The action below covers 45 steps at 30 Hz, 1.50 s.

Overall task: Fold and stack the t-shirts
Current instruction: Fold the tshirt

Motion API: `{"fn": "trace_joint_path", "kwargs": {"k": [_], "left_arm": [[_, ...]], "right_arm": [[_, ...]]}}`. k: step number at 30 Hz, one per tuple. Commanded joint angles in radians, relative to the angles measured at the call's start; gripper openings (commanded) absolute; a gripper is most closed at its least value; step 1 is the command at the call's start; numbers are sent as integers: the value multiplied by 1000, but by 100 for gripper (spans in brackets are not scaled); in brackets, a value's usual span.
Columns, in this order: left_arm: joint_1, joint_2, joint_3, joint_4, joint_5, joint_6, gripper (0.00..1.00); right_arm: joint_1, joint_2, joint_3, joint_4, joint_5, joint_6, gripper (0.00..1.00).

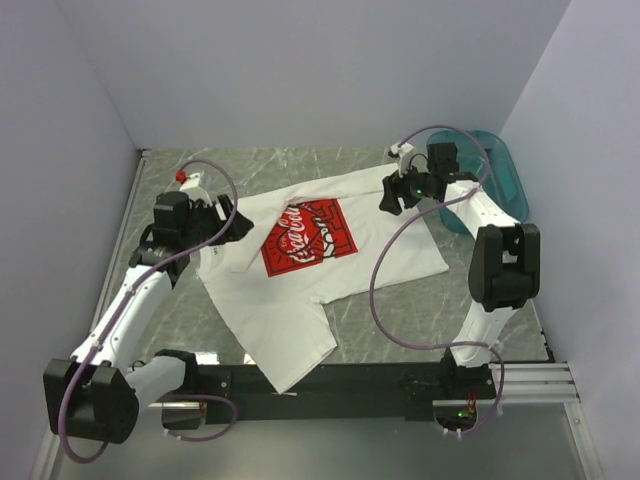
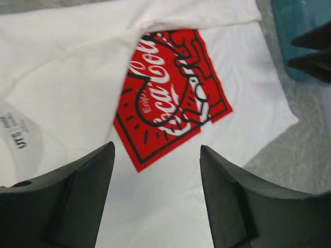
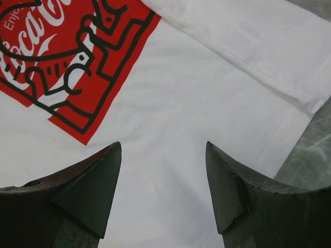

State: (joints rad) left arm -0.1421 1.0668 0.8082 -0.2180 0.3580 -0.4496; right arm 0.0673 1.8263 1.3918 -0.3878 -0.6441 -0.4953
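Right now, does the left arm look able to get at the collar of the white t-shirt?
Probably yes. The left gripper is open right over the t-shirt, and the collar lies just beside one of its fingers. Nothing sits on the cloth between them.

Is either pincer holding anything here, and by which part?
Nothing is held. The left pincer and right pincer both stand open over the t-shirt, no cloth between them.

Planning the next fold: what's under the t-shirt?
The t-shirt lies spread on the grey marbled table; its near corner overlaps the black base rail. Anything beneath the cloth is hidden.
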Motion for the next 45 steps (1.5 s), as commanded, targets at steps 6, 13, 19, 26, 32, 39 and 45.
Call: {"fn": "trace_joint_path", "kwargs": {"k": [6,13,19,26,32,39,45], "left_arm": [[15,275,230,-58,-215,98,73],[78,627,430,-121,-148,134,62],[105,682,418,-136,-97,146,57],[105,780,474,-156,-25,150,50],[105,854,520,-172,-34,135,46],[105,904,559,-201,-22,138,40],[105,912,549,-210,-16,149,35]], "right_arm": [[14,-105,-5,-140,-83,-41,74],[37,-186,-2,-358,-150,-85,74],[38,-300,-135,-375,-216,-52,74],[37,-303,-188,-332,-239,-9,74],[38,-286,-181,-347,-249,-20,74],[37,-288,-185,-344,-241,-26,74],[35,-288,-185,-344,-243,-29,74]]}}
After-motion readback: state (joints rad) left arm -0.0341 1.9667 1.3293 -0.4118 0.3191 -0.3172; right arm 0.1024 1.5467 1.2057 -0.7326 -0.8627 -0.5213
